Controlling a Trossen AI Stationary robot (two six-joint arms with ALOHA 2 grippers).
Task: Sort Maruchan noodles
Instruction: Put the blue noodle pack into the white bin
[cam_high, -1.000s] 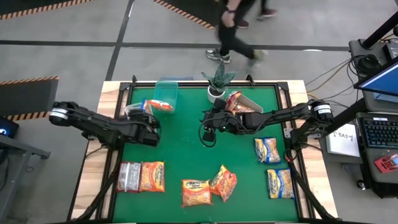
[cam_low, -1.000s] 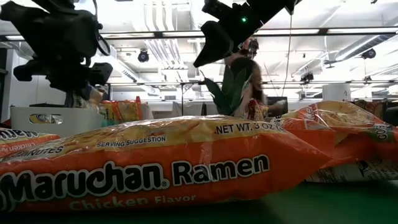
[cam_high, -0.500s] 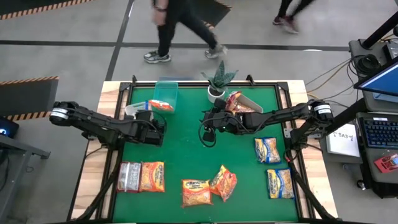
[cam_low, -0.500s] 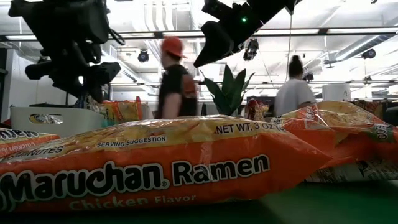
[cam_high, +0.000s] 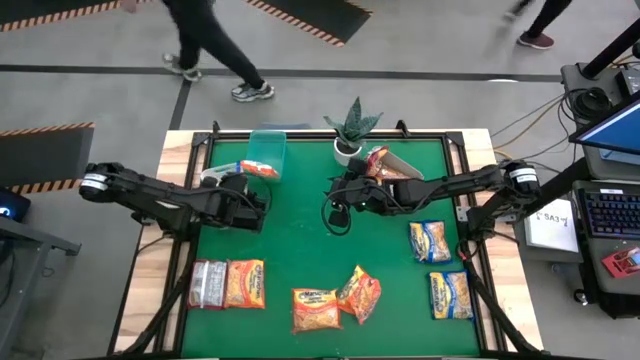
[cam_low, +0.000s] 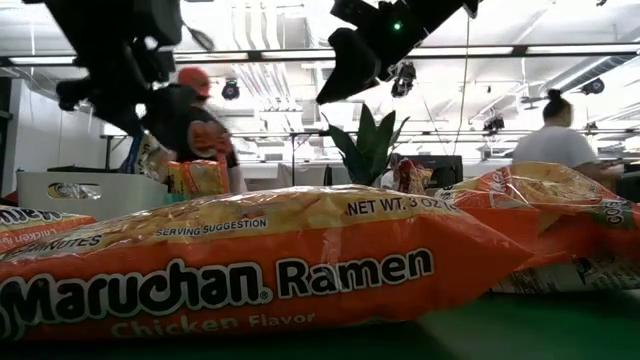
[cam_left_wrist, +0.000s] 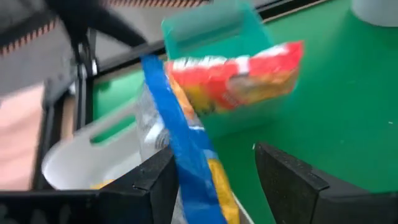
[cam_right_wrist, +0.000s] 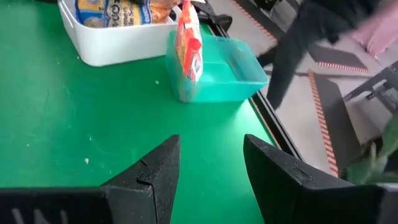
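Hovering beside the white bin (cam_high: 212, 176), the left hand (cam_high: 262, 204) has its fingers apart around a yellow-and-blue Maruchan packet (cam_left_wrist: 189, 163), edge-up, long axis running away toward the bin. The right hand (cam_high: 337, 213), fingers apart and empty, waits farther off over the worktop (cam_high: 300, 250).

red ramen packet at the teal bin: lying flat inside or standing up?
Standing on edge. In the right wrist view the red packet stands upright against the teal bin wall, sticking up well above the rim; the bin's floor beside it is bare.
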